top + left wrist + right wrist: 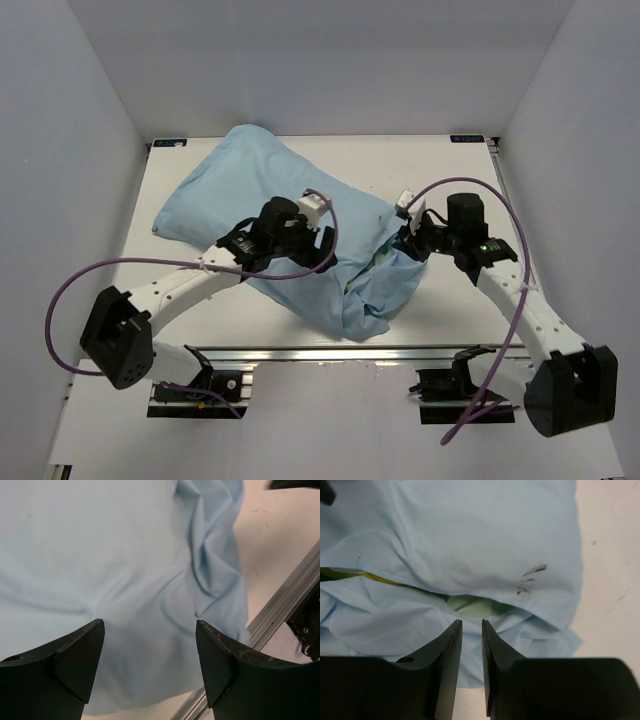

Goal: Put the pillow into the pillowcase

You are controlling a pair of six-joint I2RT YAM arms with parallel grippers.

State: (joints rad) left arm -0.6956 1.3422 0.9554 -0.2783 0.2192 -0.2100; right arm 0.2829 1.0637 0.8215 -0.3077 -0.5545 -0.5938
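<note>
The light blue pillowcase (250,190) lies bulging across the table, and the pillow fills it and is almost wholly hidden. At its crumpled open end a yellow strip of the pillow (380,578) and a pale green surface (475,605) show through the mouth. My left gripper (325,243) hovers over the middle of the pillowcase (125,570), its jaws wide open (150,625) and empty. My right gripper (405,240) points at the mouth of the pillowcase (470,540). Its fingers (472,622) stand a narrow gap apart with no cloth between them.
An aluminium rail (330,355) runs along the table's near edge, close to the pillowcase's loose end, and also shows in the left wrist view (285,605). White walls close in the table on three sides. Purple cables (500,215) loop over both arms.
</note>
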